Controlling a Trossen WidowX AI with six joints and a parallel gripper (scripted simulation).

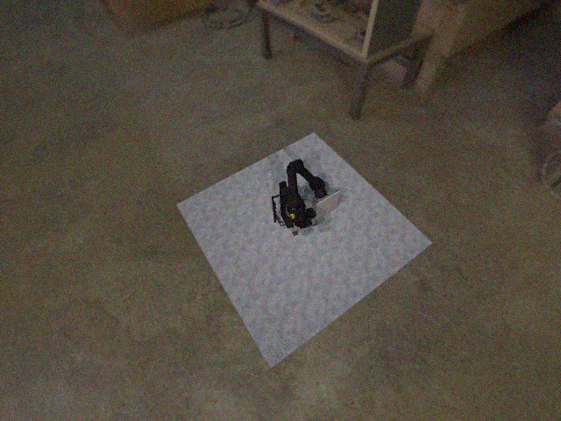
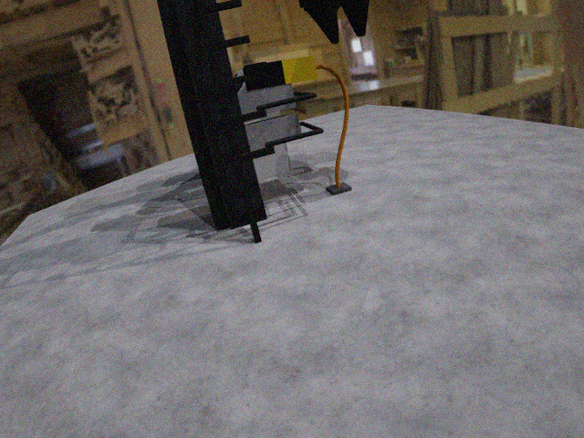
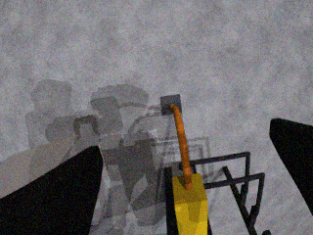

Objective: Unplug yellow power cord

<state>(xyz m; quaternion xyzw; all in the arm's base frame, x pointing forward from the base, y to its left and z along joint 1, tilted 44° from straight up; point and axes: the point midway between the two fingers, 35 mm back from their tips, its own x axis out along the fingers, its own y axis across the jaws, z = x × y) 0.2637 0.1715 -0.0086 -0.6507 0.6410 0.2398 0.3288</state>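
Yellow plug (image 2: 298, 68) sits free below the gripper (image 2: 343, 29), whose jaws gape wide, touching nothing.

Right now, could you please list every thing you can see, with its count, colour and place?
plug: one, yellow, sitting on a black block up on the rack
cord: one, orange, hanging from the plug down to the mat
cord foot: one, dark grey, flat on the mat
rack: one, black, upright with side prongs
boxes: grey, stacked behind the rack; count unclear
mat: one, mottled grey, under everything
table: one, pale, beyond the mat
pincer: one, black, open, above the plug, touching nothing
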